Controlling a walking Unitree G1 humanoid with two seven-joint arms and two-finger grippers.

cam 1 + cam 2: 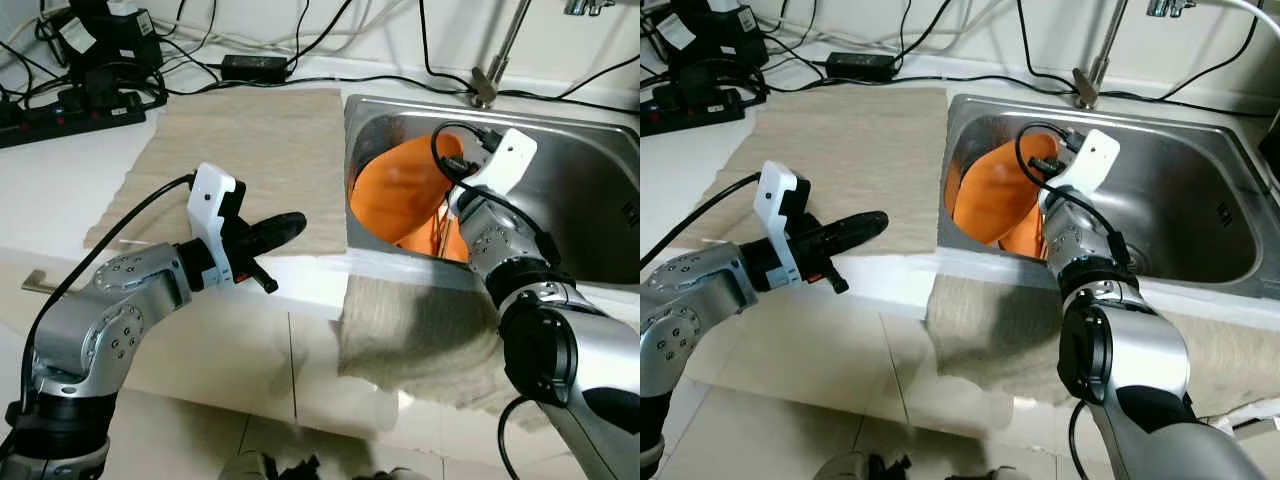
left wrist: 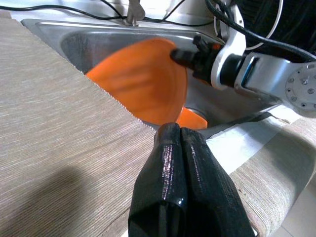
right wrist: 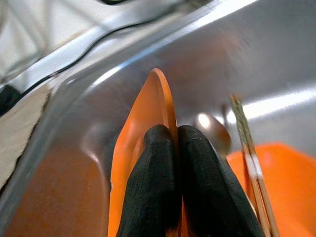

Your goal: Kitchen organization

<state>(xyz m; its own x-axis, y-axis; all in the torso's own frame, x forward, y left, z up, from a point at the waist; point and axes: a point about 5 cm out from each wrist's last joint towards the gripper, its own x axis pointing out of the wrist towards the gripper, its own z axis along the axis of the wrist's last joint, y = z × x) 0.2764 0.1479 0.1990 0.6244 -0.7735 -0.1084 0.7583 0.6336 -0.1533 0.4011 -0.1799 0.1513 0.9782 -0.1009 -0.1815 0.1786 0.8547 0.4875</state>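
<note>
An orange plate (image 1: 398,183) stands tilted on edge against the left wall of the steel sink (image 1: 590,200). My right gripper (image 3: 176,134) is shut on the plate's rim (image 3: 157,98), one black finger on each side. Under it lies a second orange dish (image 3: 289,182) with thin chopsticks (image 3: 247,153) beside it. My left gripper (image 1: 292,226) is shut and holds nothing. It hovers low over the front edge of the beige mat (image 1: 250,150), left of the sink, pointing toward the plate (image 2: 143,79).
A faucet (image 1: 490,80) rises behind the sink. A power strip with adapters and cables (image 1: 70,110) lies at the back left of the counter. A beige towel (image 1: 420,330) hangs over the counter's front edge below the sink.
</note>
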